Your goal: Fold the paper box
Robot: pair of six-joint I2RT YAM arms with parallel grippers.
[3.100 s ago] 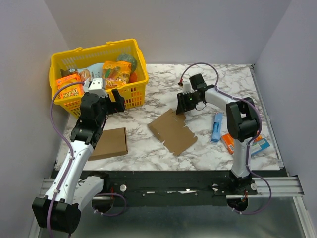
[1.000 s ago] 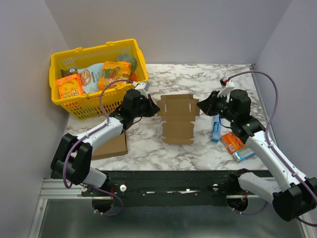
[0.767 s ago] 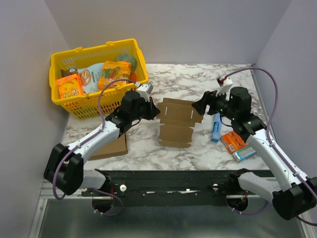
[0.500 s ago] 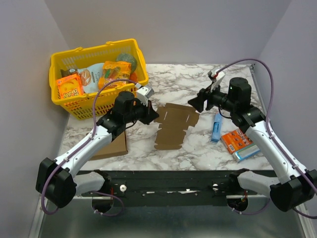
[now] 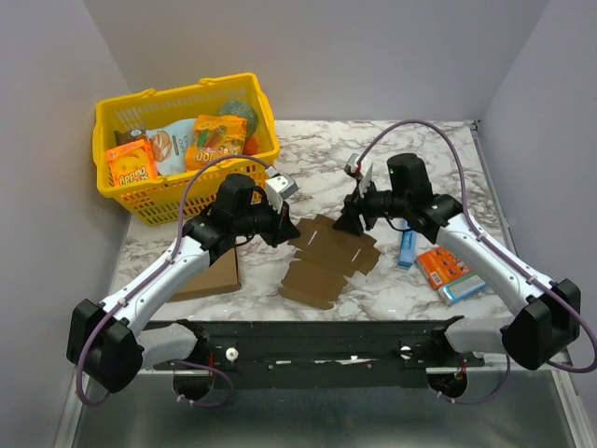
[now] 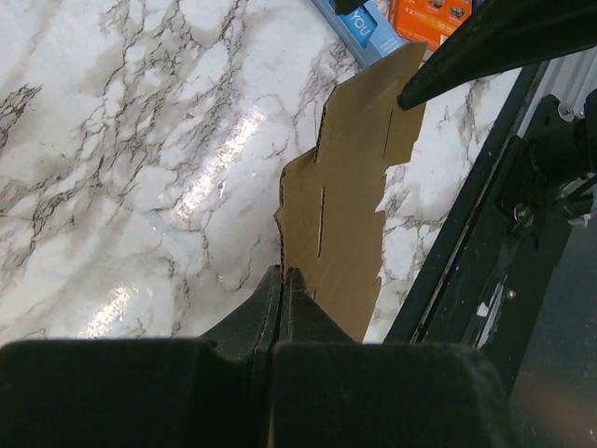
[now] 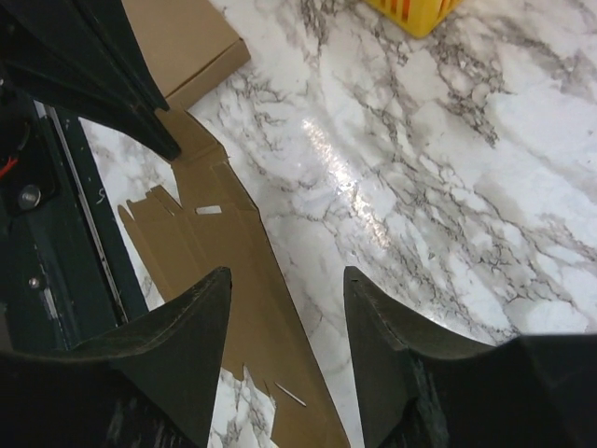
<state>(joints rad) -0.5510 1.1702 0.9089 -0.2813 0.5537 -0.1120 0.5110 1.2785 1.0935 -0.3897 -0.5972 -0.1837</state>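
The paper box (image 5: pixel 328 257) is a flat brown cardboard piece with slits and notched tabs, held up above mid-table near the front edge. My left gripper (image 5: pixel 284 229) is shut on its left edge; the wrist view shows the cardboard (image 6: pixel 350 196) running out from between the closed fingertips (image 6: pixel 282 273). My right gripper (image 5: pixel 347 222) hovers open over the box's far right edge. In the right wrist view the box (image 7: pixel 233 271) lies below the spread jaws (image 7: pixel 284 275), with nothing between them.
A yellow basket (image 5: pixel 187 140) of groceries stands at the back left. A plain brown cardboard rectangle (image 5: pixel 207 271) lies under the left arm. A blue pack (image 5: pixel 409 247) and an orange box (image 5: pixel 443 271) lie to the right. A black rail (image 5: pixel 354 331) borders the front.
The right gripper has risen to the box's far right edge, jaws wider apart. The left gripper has moved in to the box and closed on its edge.
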